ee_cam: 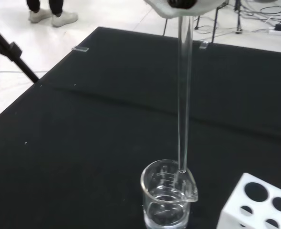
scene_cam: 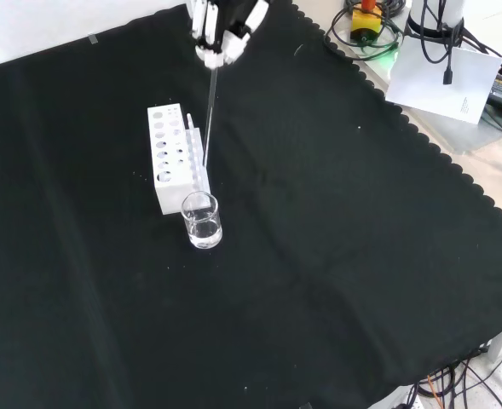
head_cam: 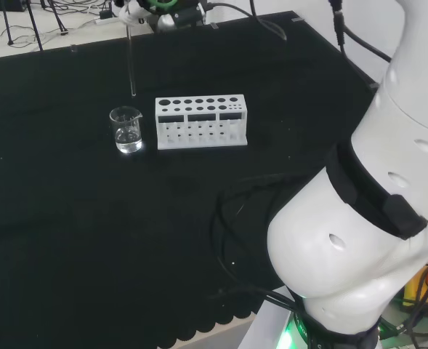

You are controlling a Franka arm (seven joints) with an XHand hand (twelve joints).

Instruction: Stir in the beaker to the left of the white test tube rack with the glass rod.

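So, my black-and-white hand [scene_cam: 222, 30] pinching long clear glass rod [scene_cam: 209, 111] upright, tip hanging above small clear glass beaker [head_cam: 127, 129] with clear liquid, just beside white test tube rack [head_cam: 201, 121].

Clear glass rod [ee_cam: 183, 95] and beaker [head_cam: 126, 129], white rack [head_cam: 201, 121], black cloth [scene_cam: 336, 221].

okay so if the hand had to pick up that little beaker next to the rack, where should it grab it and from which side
Probably around the beaker's upright round wall, below the rim. In the head view, come from its left, since the test tube rack stands close on its right and the glass rod hangs above.
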